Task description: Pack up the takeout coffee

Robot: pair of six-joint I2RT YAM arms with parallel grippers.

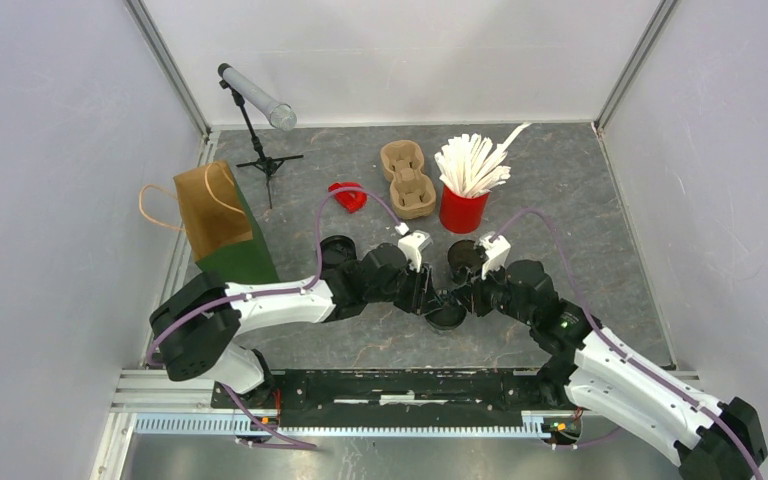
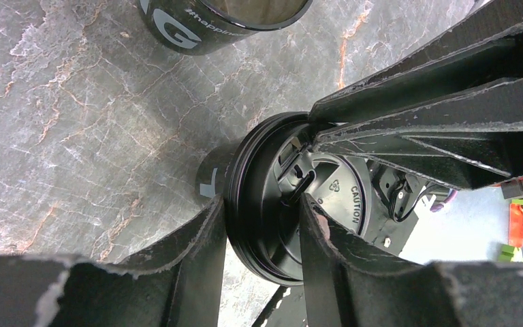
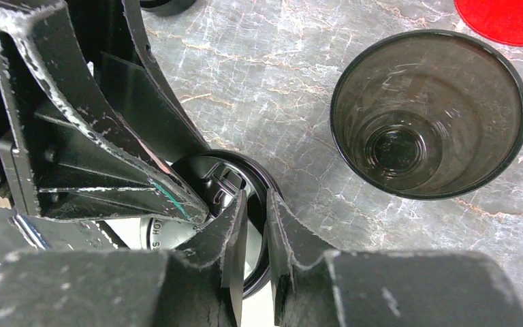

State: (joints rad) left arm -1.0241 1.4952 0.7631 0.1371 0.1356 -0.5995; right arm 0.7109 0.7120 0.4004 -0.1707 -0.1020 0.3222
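Early stage. Left gripper (image 2: 262, 204) clamps the lidded cup (image 1: 447, 316) at the middle of the tabletop's (image 1: 580, 200) near edge. Right gripper (image 3: 256, 199) pinches its lid (image 2: 334, 191) rim. Open cup (image 3: 429, 112) unlidded, carrier (image 1: 407, 180) empty, bag (image 1: 222, 225) outstanding.

Illumination was even and bright from overhead. Soft shadows fell on the grey marbled surface (image 1: 580, 200). Faint sheen showed on the black plastic lid (image 2: 334, 197). Wrist-view foregrounds were slightly soft.
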